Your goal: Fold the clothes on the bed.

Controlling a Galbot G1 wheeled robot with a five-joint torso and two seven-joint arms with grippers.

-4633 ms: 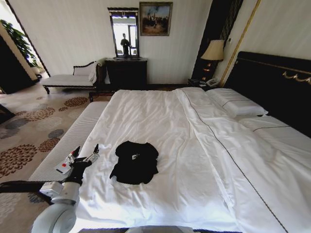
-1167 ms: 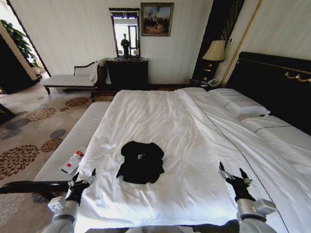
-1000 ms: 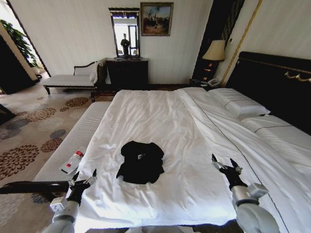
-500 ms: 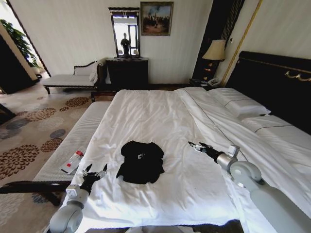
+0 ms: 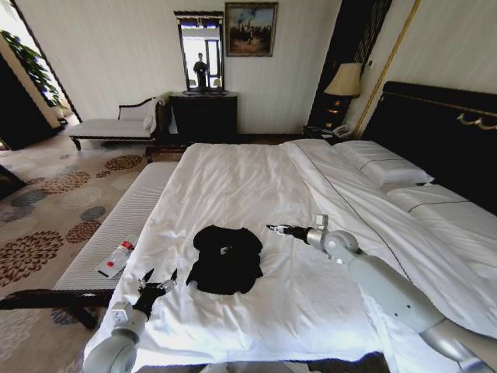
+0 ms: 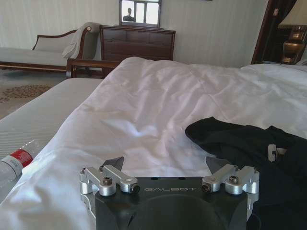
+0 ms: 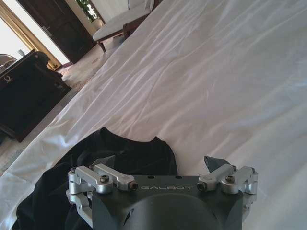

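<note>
Black T-shirt [image 5: 225, 259]: lying spread out flat on the white duvet [image 5: 256, 194] of the bed [image 5: 435, 132], toward its near left part. It is forming a flat T-shirt outline; sleeves and hem can be made out, and only a small white fragment of the chest print is showing [image 6: 272, 152]. In the left wrist view the garment [image 6: 240, 143] is running off the frame edge; in the right wrist view [image 7: 120, 158] its near part is hiding behind the gripper body.

Right gripper [image 5: 275, 228]: reaching over the duvet just beside the shirt's far right edge, fingers spread apart and holding nothing. In the right wrist view the dark fingertips [image 7: 215, 163] are standing wide apart above shirt and duvet; whether they are touching cloth cannot be told.

Left gripper [image 5: 159, 281]: hovering low at the near left corner of the bed, near the shirt but apart from it, fingers parted and empty [image 6: 165, 165].

Bench [image 5: 116, 225]: white-cushioned, lying along the bed's left side, carrying a plastic bottle [image 5: 115, 259] with a red label; the bottle is cut off in the left wrist view [image 6: 14, 160].

Pillows [image 5: 377, 165]: lying by the dark headboard.
</note>
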